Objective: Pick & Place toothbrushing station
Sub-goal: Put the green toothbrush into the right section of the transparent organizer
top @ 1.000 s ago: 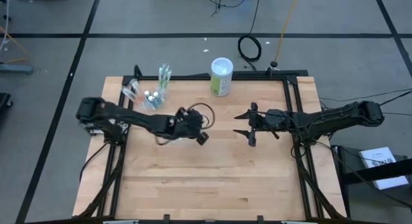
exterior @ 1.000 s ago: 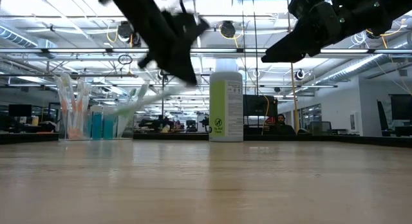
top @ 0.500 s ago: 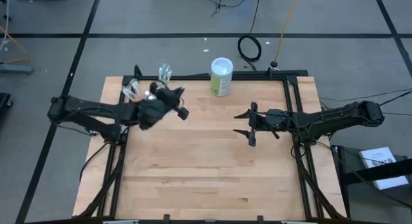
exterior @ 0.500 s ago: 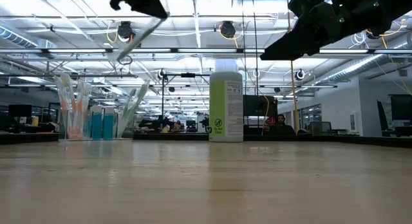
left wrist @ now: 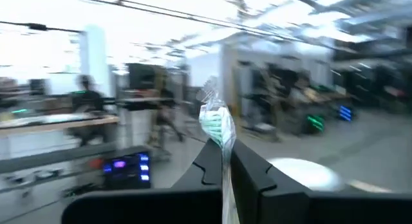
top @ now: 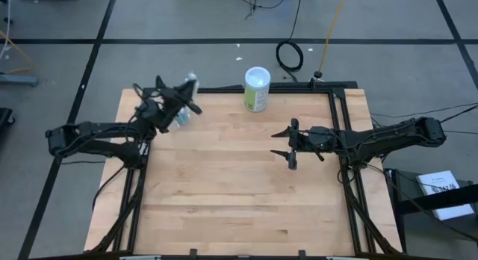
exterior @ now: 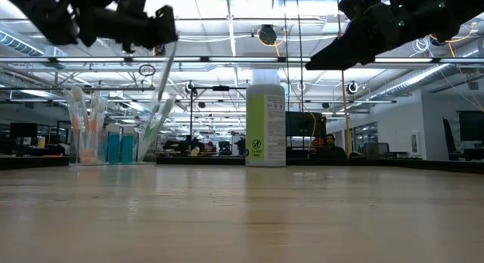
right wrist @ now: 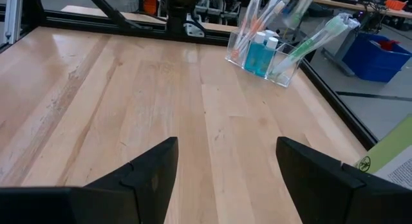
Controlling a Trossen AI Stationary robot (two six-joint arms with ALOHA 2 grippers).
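Currently in placing step. Table (top: 239,193): clear cup (right wrist: 261,53) at far left corner. Left gripper (top: 183,103) above it, fingers clamped on 1 green-and-white toothbrush (left wrist: 217,124). Right gripper (top: 290,144) waits mid-table, fingers wide, empty. Next, likely: lower brush into cup, release.

Both arms matte black throughout — slim jointed links with bulkier housings at the joints, seen from above. Left gripper (top: 188,98) and right gripper (top: 287,143): two flat black fingers each, tapering to blunt wedge tips. Thin black cables loop loosely along the forearm links of both arms. Wrist bodies blocky — no markings legible on either.
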